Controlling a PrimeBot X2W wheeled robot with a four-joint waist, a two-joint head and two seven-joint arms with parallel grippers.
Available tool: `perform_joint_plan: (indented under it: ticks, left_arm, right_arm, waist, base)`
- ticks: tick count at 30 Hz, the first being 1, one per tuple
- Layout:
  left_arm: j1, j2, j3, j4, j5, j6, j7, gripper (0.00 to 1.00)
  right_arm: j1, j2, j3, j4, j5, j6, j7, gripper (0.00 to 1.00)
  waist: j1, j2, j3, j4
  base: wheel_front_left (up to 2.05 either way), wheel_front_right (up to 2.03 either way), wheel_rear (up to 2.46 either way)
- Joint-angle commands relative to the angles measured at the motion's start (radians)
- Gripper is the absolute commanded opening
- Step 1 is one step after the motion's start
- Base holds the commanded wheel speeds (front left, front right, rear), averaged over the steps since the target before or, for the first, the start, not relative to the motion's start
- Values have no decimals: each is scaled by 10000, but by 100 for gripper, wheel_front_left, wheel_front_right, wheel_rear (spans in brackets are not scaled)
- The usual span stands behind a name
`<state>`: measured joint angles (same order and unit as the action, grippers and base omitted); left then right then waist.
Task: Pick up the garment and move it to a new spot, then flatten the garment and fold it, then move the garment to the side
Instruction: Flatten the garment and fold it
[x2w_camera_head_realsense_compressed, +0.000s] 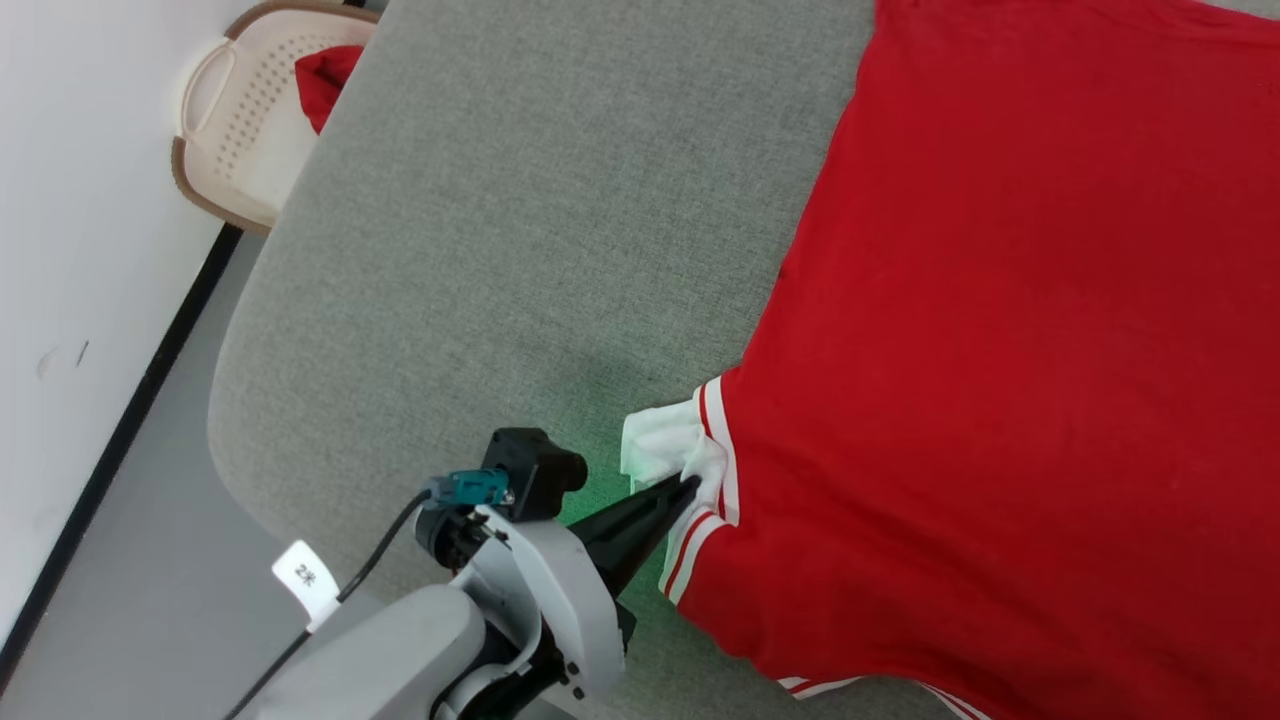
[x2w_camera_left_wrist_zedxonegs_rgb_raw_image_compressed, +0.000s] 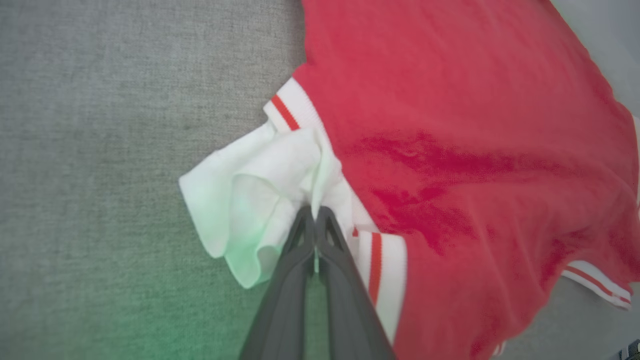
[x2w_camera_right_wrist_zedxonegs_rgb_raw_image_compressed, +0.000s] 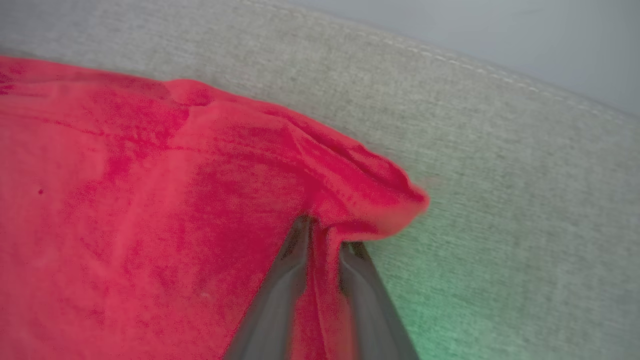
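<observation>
Seemingly mid-task, the garment lies spread fairly flat on the grey cushion, toward 3 o'clock in the head view; folding and the move aside look not yet done. The left gripper is pinched tight on the limp white sleeve end at the garment's 8 o'clock. The right gripper nips a soft red ridge between its fingers. The red cloth looks plush, the cushion coarsely woven. A perforated basket sits at 10 o'clock.
</observation>
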<state>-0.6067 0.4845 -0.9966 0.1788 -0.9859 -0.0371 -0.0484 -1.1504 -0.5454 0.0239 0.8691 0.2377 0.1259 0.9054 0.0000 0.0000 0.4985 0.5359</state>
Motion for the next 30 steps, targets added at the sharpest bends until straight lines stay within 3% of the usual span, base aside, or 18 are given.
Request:
perform_joint_plan:
  ticks: [1, 8, 16, 24, 30]
  left_arm:
    - [-67, -26, 21, 112, -37, -75, -69, 0]
    - [21, 92, 133, 336, -96, -46, -225, 0]
    - [249, 501, 295, 307, -185, 204, -293, 0]
    - [749, 1134, 474, -77, -418, 618, -206, 0]
    - [1308, 1776, 634, -611, -611, 1060, -181, 0]
  right_arm:
    - [887, 374, 306, 436, 225, 81, 186, 0]
    - [924, 187, 709, -213, 843, 75, 101, 0]
    - [1488, -238, 1977, -1859, 2298, 64, 300, 0]
    - [3386, -1168, 2924, -4371, 4271, 52, 563, 0]
    - [5554, -1704, 2780, -6430, 5321, 52, 480, 0]
  waist:
    - [0, 0, -9, -19]
    - [0, 0, -398, -411]
    - [0, 0, -1057, -1118]
    - [0, 0, -1912, -1990]
    - [0, 0, -2486, -2725]
  base:
    - [0, 0, 0]
    - [0, 0, 0]
    - [0, 0, 0]
    - [0, 0, 0]
    - [0, 0, 0]
